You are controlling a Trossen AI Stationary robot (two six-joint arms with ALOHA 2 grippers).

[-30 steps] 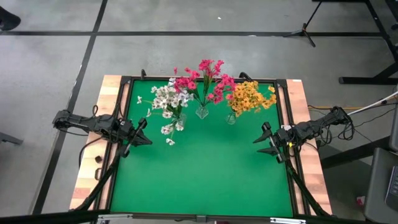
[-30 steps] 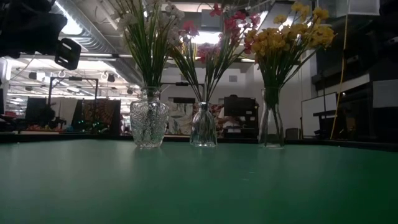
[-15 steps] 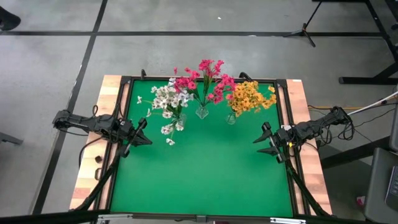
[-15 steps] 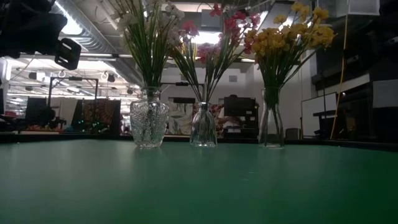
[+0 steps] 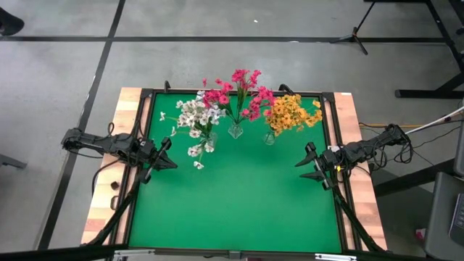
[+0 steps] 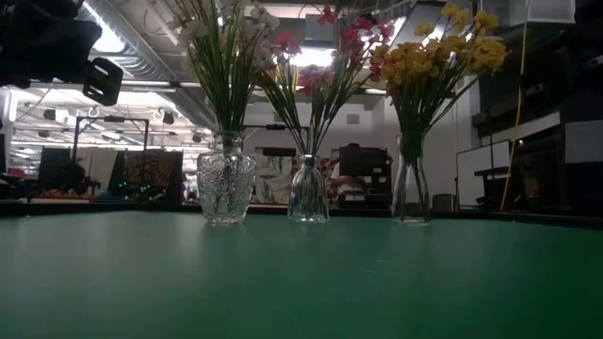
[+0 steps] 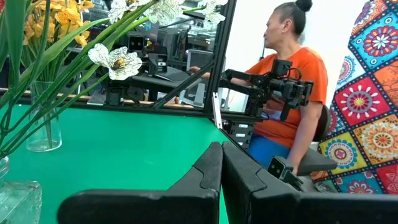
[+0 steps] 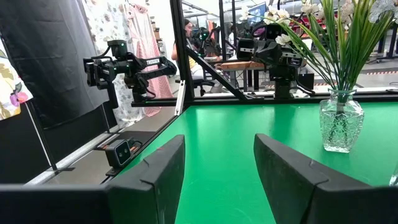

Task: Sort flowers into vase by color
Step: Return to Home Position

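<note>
Homing seems the step in hand: on the green table (image 5: pixel 239 210), white flowers (image 5: pixel 194 116), pink flowers (image 5: pixel 235 90) and yellow-orange flowers (image 5: pixel 290 114) stand sorted in three glass vases (image 6: pixel 226 184). At opposite table edges, the left gripper (image 7: pixel 221 148) is pinched narrow and the right gripper (image 8: pixel 219 140) partly open; they likely only need parking.

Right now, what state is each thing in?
White flowers, standing in left vase.
Pink flowers, standing in middle vase.
Yellow flowers, standing in right vase.
Left gripper, shut, empty, by table edge.
Right gripper, open, empty, by table edge.
</note>
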